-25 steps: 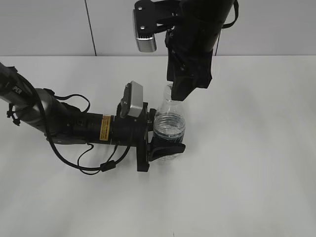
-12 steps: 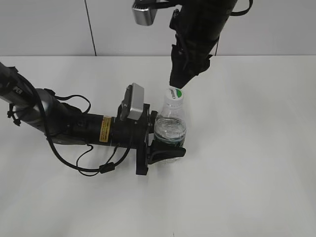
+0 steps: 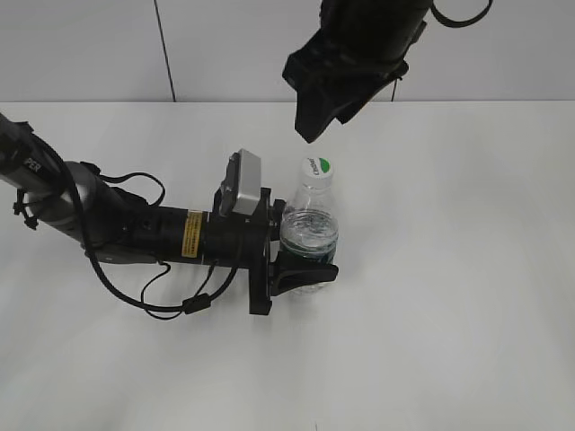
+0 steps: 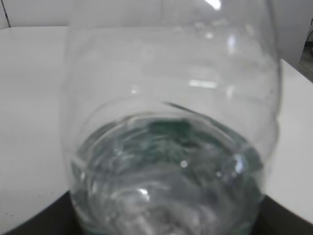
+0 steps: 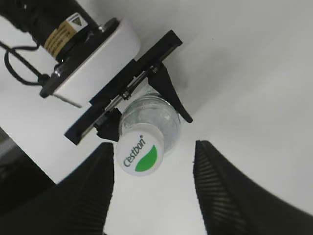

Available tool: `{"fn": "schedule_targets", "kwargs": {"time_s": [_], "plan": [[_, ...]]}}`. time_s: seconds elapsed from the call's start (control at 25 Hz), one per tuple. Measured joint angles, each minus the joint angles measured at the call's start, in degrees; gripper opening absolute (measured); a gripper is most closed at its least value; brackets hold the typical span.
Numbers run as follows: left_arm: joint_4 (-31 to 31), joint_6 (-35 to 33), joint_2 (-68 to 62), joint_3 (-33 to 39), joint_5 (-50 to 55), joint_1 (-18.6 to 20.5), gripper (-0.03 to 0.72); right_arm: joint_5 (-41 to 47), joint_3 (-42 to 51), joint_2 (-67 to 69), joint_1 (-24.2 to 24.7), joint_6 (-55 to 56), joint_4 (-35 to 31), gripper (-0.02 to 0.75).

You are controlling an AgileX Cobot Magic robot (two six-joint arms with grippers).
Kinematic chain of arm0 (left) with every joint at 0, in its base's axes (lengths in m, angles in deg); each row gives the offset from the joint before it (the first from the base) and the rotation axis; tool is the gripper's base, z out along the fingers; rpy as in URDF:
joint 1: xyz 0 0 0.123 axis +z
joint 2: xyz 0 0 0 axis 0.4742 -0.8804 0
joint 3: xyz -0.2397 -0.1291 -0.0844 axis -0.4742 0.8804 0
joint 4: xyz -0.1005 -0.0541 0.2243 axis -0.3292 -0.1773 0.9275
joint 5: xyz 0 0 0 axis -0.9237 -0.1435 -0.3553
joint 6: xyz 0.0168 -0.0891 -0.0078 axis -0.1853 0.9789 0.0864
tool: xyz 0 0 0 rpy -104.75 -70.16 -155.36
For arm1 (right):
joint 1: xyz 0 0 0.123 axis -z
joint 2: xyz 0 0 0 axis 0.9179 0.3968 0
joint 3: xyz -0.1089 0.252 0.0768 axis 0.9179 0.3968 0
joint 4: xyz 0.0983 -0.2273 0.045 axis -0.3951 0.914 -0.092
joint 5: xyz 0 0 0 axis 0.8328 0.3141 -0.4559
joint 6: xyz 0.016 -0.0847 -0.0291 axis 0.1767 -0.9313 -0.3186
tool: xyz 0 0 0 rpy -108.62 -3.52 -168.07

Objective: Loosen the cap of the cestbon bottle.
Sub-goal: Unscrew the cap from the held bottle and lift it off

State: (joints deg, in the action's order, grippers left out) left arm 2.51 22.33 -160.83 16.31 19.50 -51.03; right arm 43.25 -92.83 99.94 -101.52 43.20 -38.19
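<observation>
On a white table (image 3: pixel 467 296), the left arm lies low and reaches in from the left of the cestbon bottle (image 3: pixel 309 235). The left gripper (image 3: pixel 301 269) has its jaws partly open and clamped around the bottle's lower body, holding it upright; the left wrist view is filled by the clear bottle wall and the water inside. The bottle stands near the middle of the table, and its cap (image 3: pixel 319 167) sits on the neck, white with a green half-circle on top. Above the bottle and slightly to its right hangs the right gripper (image 5: pixel 152 188), jaws about half open and holding nothing, clear of the cap. In the right wrist view the cap lies close to one finger rather than midway between the two. A descent from this offset could land a finger on the cap's top, or the jaws could close unevenly and push the neck sideways, tilting the bottle in the left jaws.
</observation>
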Motion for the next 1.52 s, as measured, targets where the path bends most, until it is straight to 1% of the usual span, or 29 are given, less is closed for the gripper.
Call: {"fn": "schedule_targets", "kwargs": {"time_s": [0.08, 0.2, 0.36, 0.56, 0.88, 1.52], "plan": [[-0.5, 0.1, -0.1, 0.0, 0.1, 0.0, 0.411, 0.0, 0.0, 0.0, 0.0, 8.7, 0.0, 0.400], [-0.8, 0.1, -0.1, 0.0, 0.1, 0.0, 0.411, 0.0, 0.0, 0.0, 0.0, 17.7, 0.0, 0.400], [-1.7, 0.1, -0.1, 0.0, 0.4, 0.0, 0.411, 0.0, 0.0, 0.0, 0.0, 26.6, 0.0, 0.400], [-2.3, 0.1, -0.1, 0.0, 0.6, 0.0, 0.411, 0.0, 0.2, 0.1, 0.0, 33.7, 0.2, 0.400], [-2.4, 0.2, -0.1, 0.0, 0.6, 0.0, 0.411, 0.0, 0.3, 2.0, 0.0, 38.5, 0.0, 0.400], [-2.4, 0.2, -0.1, 0.0, 0.7, 0.0, 0.411, 0.0, 0.5, 5.1, 0.0, 39.8, -1.5, 0.400]]}}
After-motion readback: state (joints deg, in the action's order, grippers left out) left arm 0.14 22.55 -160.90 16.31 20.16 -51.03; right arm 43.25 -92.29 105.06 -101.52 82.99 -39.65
